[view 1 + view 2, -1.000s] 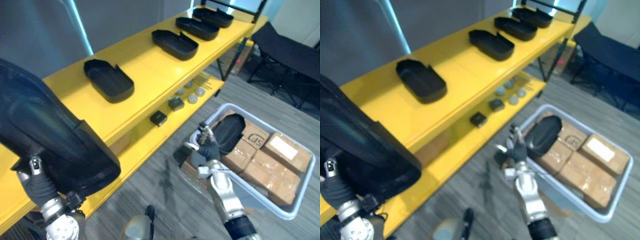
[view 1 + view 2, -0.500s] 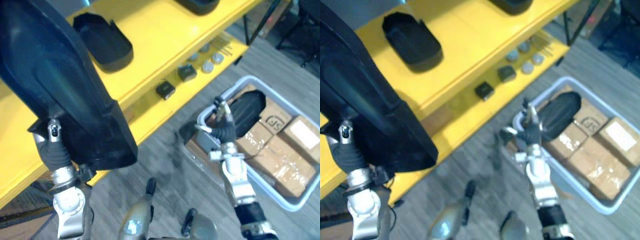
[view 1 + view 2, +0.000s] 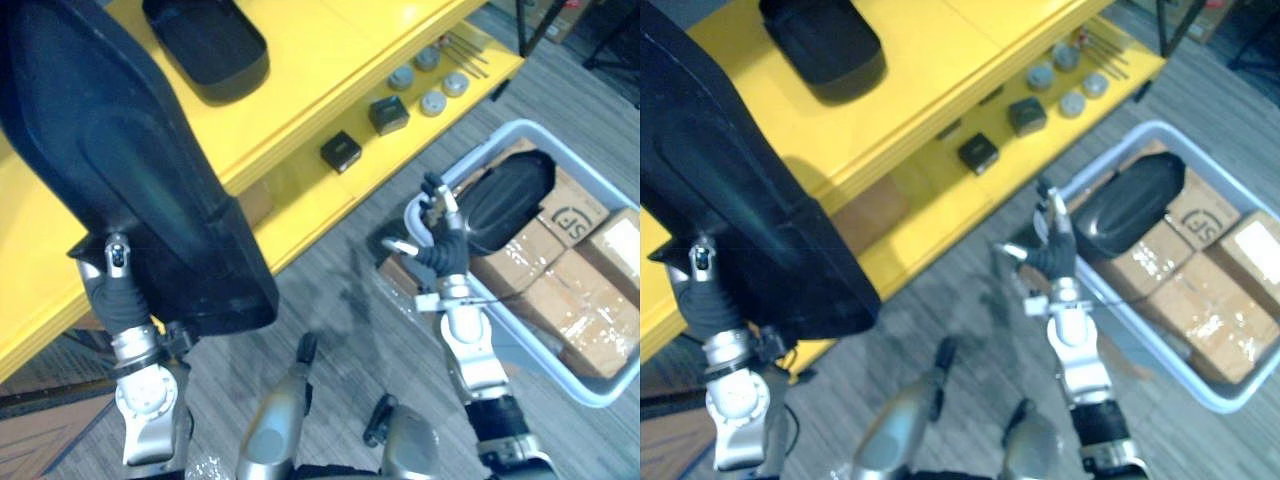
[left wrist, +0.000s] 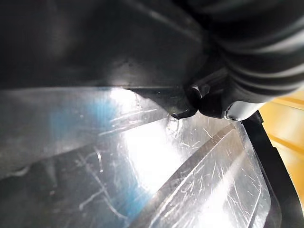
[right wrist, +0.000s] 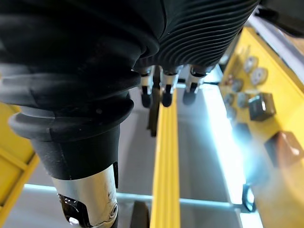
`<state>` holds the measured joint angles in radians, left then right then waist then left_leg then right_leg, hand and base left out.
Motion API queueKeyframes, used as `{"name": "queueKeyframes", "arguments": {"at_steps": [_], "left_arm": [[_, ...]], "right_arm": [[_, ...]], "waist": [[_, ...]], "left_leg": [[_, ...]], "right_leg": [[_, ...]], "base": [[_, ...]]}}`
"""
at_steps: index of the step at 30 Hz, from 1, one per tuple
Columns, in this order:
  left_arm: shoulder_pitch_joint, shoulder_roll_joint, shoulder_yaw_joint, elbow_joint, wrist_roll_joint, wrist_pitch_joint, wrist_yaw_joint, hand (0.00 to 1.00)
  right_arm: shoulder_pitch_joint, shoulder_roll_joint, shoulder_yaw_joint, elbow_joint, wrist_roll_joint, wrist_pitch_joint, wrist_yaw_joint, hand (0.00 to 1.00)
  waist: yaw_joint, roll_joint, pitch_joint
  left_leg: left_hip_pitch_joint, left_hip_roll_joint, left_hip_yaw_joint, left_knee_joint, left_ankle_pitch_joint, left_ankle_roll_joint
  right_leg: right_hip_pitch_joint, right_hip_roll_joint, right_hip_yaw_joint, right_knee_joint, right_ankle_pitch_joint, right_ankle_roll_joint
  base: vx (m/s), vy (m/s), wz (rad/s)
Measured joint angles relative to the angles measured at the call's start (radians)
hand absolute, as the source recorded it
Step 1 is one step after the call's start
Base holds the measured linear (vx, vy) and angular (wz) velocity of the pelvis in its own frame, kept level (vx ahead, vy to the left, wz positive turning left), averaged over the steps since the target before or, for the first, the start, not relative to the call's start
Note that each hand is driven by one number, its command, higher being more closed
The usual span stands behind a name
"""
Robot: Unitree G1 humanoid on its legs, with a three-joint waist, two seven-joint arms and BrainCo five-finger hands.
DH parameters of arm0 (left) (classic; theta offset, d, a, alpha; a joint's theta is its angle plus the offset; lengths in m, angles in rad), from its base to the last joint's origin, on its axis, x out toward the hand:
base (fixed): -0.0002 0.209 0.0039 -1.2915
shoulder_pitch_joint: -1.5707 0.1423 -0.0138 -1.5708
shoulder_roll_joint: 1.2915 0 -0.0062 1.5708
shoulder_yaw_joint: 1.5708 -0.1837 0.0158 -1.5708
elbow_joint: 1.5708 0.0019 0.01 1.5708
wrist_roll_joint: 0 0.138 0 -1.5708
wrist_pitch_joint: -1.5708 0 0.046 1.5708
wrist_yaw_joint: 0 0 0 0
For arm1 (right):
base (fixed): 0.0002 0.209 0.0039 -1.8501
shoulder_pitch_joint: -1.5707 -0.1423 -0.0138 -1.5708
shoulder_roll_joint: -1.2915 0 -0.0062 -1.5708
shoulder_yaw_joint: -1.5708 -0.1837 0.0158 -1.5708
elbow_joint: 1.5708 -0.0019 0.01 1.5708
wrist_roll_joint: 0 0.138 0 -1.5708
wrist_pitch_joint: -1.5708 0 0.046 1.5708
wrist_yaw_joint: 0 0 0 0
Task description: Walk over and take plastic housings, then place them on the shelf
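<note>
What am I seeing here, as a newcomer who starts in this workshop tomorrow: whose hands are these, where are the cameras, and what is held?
This is a two-legged humanoid robot. Two pictures come from cameras in its head, looking down; the other two from cameras on its wrists. Its left hand bears up a large black plastic housing; its grip is hidden. Its right hand is open and empty by the rim of a grey bin on the floor, which holds cardboard boxes and a second black housing. Alongside stands a yellow shelf with a third housing on top and small black boxes below.
</note>
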<state>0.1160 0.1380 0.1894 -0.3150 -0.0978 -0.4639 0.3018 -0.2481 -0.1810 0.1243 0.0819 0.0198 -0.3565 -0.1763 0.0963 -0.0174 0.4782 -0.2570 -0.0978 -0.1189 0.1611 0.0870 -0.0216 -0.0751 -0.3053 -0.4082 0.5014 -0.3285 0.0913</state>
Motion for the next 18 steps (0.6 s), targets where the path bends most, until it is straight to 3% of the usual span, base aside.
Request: {"name": "queueKeyframes", "arguments": {"at_steps": [6, 7, 9, 11, 13, 14, 15, 16, 18], "left_arm": [[0.0, -0.002, 0.008, -0.012, 0.039, -0.012, 0.013, 1.0], [0.002, -0.002, 0.018, -0.018, 0.059, -0.013, 0.02, 1.0], [0.0, 0.005, 0.05, -0.018, 0.079, -0.013, 0.033, 1.0], [0.012, 0.012, 0.082, -0.036, 0.08, -0.015, 0.037, 1.0], [0.026, 0.015, 0.107, -0.077, 0.102, -0.014, 0.046, 1.0], [0.026, 0.019, 0.107, -0.085, 0.105, -0.015, 0.046, 1.0], [0.025, 0.033, 0.107, -0.089, 0.102, -0.018, 0.047, 1.0], [0.015, 0.041, 0.103, -0.088, 0.097, -0.016, 0.049, 1.0], [-0.011, 0.044, 0.093, -0.082, 0.094, -0.012, 0.046, 1.0]], "right_arm": [[0.0, 0.016, 0.011, -0.002, -0.015, -0.03, -0.021, 0.0], [0.0, 0.016, 0.002, -0.002, -0.015, -0.032, -0.038, 0.0], [-0.003, 0.017, -0.02, -0.002, -0.016, -0.036, -0.053, 0.0], [0.003, 0.018, -0.052, -0.002, -0.016, -0.039, -0.067, 0.0], [0.032, 0.017, -0.12, -0.002, -0.016, -0.056, -0.068, 0.0], [0.047, 0.017, -0.139, -0.002, -0.017, -0.064, -0.07, 0.0], [0.075, 0.015, -0.169, -0.004, -0.017, -0.074, -0.074, 0.0], [0.091, 0.012, -0.2, -0.02, -0.016, -0.078, -0.074, 0.0], [0.131, 0.003, -0.26, -0.084, -0.016, -0.081, -0.072, 0.0]], "waist": [[0.001, -0.002, -0.001], [0.003, -0.003, -0.002], [0.002, -0.004, -0.003], [0.002, -0.015, -0.017], [-0.009, -0.019, -0.052], [-0.014, -0.02, -0.065], [-0.023, -0.013, -0.099], [-0.035, -0.017, -0.127], [-0.055, -0.005, -0.14]], "left_leg": [[-0.005, -0.015, -0.019, 0.042, -0.035, 0.002], [-0.002, -0.021, -0.017, 0.077, -0.064, 0.007], [0.011, -0.027, -0.015, 0.131, -0.108, 0.015], [0.04, -0.036, -0.016, 0.166, -0.152, 0.031], [0.097, -0.025, -0.065, 0.147, -0.168, 0.045], [0.11, -0.019, -0.08, 0.136, -0.17, 0.048], [0.12, -0.01, -0.119, 0.119, -0.174, 0.054], [0.127, 0.003, -0.158, 0.109, -0.176, 0.055], [0.138, 0.016, -0.219, 0.101, -0.181, 0.048]], "right_leg": [[0.037, -0.01, -0.035, 0.003, -0.023, 0.006], [0.068, -0.013, -0.049, -0.002, -0.015, 0.029], [0.064, -0.031, -0.019, 0.104, 0.006, 0.026], [0.01, -0.048, 0.066, 0.264, 0.074, -0.017], [-0.063, -0.036, 0.15, 0.42, 0.285, -0.083], [-0.083, -0.029, 0.168, 0.45, 0.3, -0.09], [-0.108, 0.011, 0.203, 0.426, 0.2, -0.078], [-0.125, 0.07, 0.24, 0.33, 0.14, -0.079], [-0.134, 0.155, 0.32, 0.145, 0.12, -0.073]], "base": [[0.01, -0.017, 0.14], [0.08, 0.03, 0.16], [0.11, 0.038, 0.1], [0.13, 0.057, 0.05], [0.2, 0.038, 0.31], [0.24, -0.033, 0.61], [0.26, -0.07, 0.7], [0.3, -0.083, 0.75], [0.26, -0.112, 0.91]]}}
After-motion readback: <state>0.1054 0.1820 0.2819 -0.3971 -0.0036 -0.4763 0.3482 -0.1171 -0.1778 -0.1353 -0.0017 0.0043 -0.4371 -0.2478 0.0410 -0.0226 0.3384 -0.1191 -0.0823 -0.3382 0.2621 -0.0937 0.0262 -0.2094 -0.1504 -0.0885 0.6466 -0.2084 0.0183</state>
